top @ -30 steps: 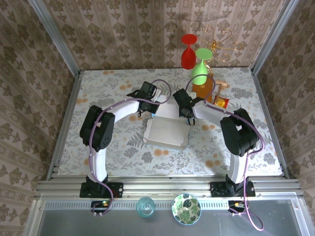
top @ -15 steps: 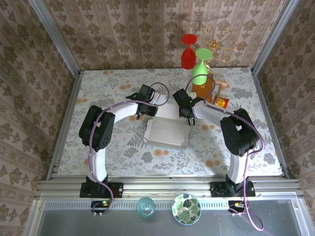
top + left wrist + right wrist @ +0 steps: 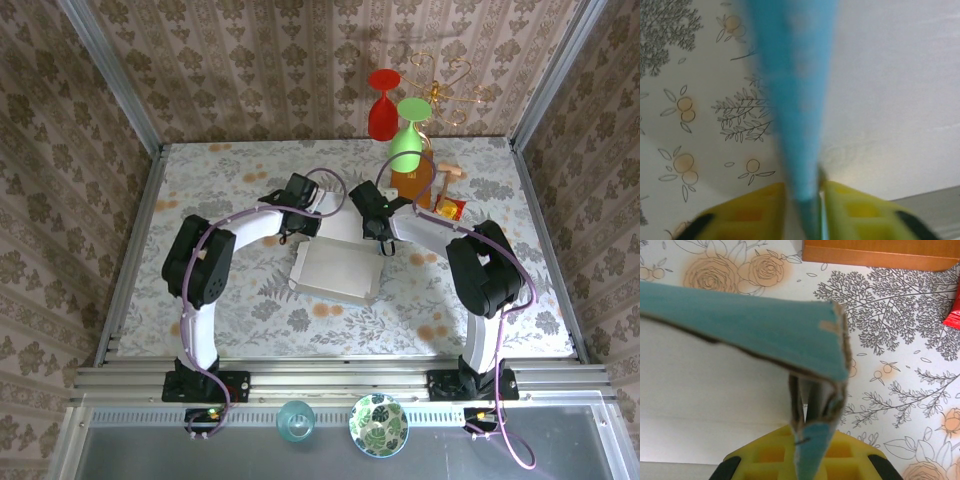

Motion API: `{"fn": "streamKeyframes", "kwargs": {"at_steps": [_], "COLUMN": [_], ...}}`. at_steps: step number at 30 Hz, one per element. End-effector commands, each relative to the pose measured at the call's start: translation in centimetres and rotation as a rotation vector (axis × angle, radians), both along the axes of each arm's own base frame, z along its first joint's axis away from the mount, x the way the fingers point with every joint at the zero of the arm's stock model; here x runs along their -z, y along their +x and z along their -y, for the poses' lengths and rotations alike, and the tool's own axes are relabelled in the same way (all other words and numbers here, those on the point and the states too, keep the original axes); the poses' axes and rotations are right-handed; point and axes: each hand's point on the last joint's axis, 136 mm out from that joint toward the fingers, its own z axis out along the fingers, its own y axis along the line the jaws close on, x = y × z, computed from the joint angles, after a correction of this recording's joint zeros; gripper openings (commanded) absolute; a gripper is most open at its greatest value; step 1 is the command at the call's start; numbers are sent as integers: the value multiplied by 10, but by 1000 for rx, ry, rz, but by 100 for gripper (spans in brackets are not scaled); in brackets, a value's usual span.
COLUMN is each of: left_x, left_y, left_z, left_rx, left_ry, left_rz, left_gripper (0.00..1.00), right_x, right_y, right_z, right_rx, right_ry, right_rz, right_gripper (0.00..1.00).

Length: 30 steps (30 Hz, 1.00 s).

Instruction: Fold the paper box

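Note:
The paper box lies mid-table with its white inside up and its walls partly raised. At its far left corner my left gripper straddles an upright sky-blue flap. In the left wrist view the yellow fingers stand slightly apart from that flap, with a thin gap on each side, so the left gripper is open. My right gripper is at the far right corner. There, in the right wrist view, the right gripper is shut on a folded blue wall of the box.
A brown-orange block and a red packet sit just right of the right gripper. Red and green glasses hang at the back. A bowl and a cup rest on the near shelf.
The left gripper's jaws have parted a little around the blue flap. Both arms and the box have hardly shifted.

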Motion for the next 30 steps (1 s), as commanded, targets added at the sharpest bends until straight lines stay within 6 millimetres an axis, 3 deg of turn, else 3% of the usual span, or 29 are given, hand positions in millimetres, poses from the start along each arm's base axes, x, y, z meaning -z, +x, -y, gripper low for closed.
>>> {"fn": "streamKeyframes", "kwargs": {"at_steps": [1, 8, 23, 30], "left_x": [-20, -56, -62, -86], "left_y": [-4, -5, 5, -2], "left_z": [-4, -9, 6, -4], "left_rx": [-9, 22, 100, 62], "left_ry": [-59, -276, -341, -364], "left_rz": [9, 18, 26, 100], "left_gripper": [36, 47, 46, 45], "right_x": [4, 4, 5, 4], "right_y": [-6, -5, -4, -4], "right_z": [14, 12, 11, 13], "right_rx": [29, 23, 26, 33], "right_ry": [-71, -63, -62, -70], "right_rz": [-32, -31, -38, -36], "right_gripper": [0, 0, 0, 0]}}
